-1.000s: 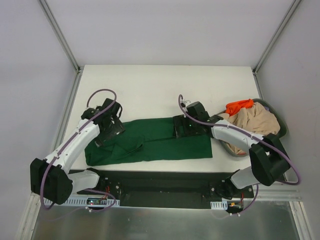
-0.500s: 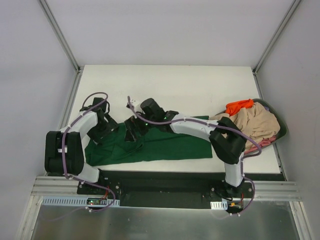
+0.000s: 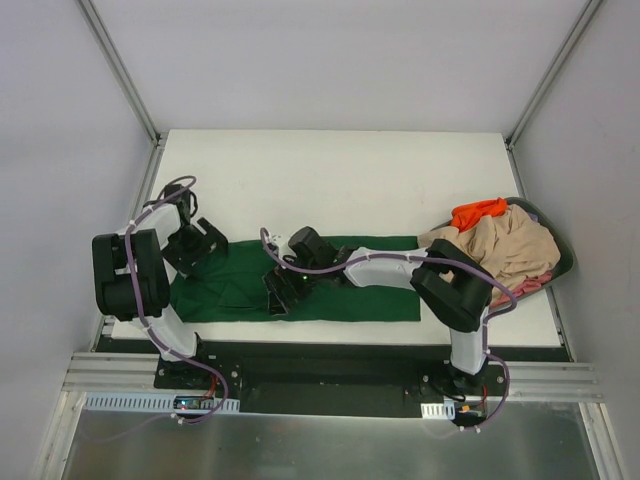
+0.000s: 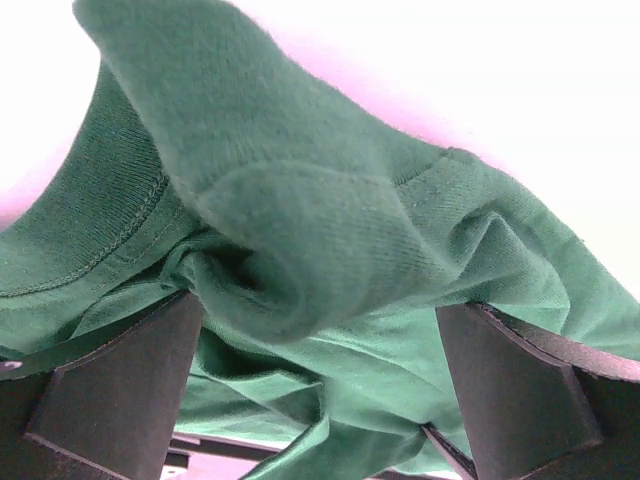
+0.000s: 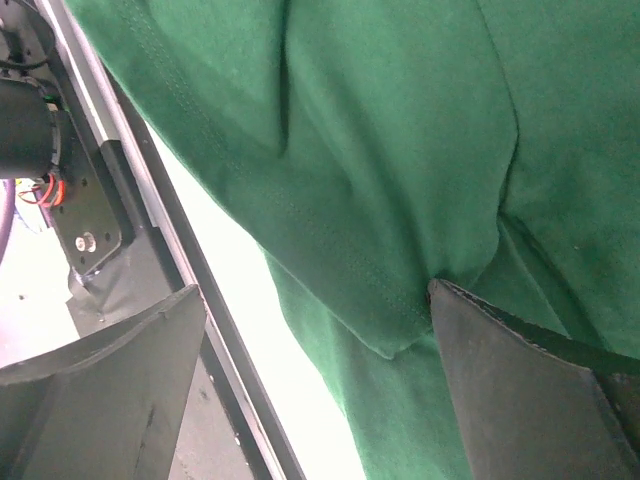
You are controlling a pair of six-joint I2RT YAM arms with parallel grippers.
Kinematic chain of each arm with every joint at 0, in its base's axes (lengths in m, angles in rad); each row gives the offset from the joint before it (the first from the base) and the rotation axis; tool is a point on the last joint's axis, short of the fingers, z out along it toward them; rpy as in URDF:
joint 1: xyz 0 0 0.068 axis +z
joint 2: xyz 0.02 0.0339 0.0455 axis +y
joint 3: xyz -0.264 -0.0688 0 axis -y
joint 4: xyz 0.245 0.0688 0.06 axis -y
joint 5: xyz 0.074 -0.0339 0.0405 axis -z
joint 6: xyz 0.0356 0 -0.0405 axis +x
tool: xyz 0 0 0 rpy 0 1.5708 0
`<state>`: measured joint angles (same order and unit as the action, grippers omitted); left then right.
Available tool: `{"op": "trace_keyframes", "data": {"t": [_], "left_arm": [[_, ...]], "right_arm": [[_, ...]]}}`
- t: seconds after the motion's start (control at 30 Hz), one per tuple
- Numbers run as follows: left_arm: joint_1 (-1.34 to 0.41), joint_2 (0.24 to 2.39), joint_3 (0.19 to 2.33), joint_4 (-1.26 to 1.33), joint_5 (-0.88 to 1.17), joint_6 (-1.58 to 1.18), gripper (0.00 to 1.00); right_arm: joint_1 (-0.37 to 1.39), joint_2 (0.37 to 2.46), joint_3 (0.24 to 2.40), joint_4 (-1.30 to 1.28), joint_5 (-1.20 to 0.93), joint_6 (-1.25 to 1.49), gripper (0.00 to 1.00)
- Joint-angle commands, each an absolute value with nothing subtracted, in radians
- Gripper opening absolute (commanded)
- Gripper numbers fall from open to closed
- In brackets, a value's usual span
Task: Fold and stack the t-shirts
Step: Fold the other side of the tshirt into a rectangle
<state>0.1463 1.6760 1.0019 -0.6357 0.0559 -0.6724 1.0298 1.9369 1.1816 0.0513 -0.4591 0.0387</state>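
The dark green t-shirt (image 3: 365, 302) lies spread along the table's near edge. My left gripper (image 3: 190, 245) sits at its far left corner. In the left wrist view (image 4: 320, 335) the jaws stand wide apart with a bunched fold of green cloth (image 4: 330, 200) between them. My right gripper (image 3: 280, 290) is low over the shirt's left middle, open. In the right wrist view (image 5: 315, 300) it hovers above the shirt's hem (image 5: 400, 120) by the table edge. The orange (image 3: 478, 212), beige (image 3: 515, 250) and pink (image 3: 522, 286) t-shirts are heaped in the basket.
The dark round basket (image 3: 563, 258) stands at the table's right edge. The white table (image 3: 330, 180) stretches behind the shirt. The black mounting rail (image 5: 90, 230) runs just beyond the near edge. Frame posts rise at both back corners.
My right gripper has swept left and toward the near edge across the shirt. My left gripper has come down at the shirt's corner. The cloth now lies flatter.
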Motion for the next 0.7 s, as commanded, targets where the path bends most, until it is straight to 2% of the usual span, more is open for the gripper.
{"op": "trace_keyframes", "data": {"t": [0.0, 0.17, 0.37, 0.53, 0.67], "left_arm": [[0.170, 1.692, 1.042, -0.606, 0.121, -0.632, 0.99], [0.170, 1.605, 1.069, -0.664, 0.045, -0.670, 0.99], [0.144, 1.364, 0.996, -0.706, 0.009, -0.744, 0.99], [0.115, 1.264, 0.942, -0.703, 0.089, -0.747, 0.99], [0.003, 1.291, 0.942, -0.693, 0.120, -0.721, 0.99]], "right_arm": [[1.035, 1.882, 1.138, -0.027, -0.387, -0.023, 0.96], [1.037, 1.800, 1.134, -0.055, -0.353, -0.037, 0.96], [1.037, 1.622, 1.085, -0.054, -0.308, -0.040, 0.96], [1.042, 1.649, 1.124, -0.051, -0.383, -0.037, 0.96], [1.042, 1.660, 1.108, -0.049, -0.298, -0.003, 0.96]]}}
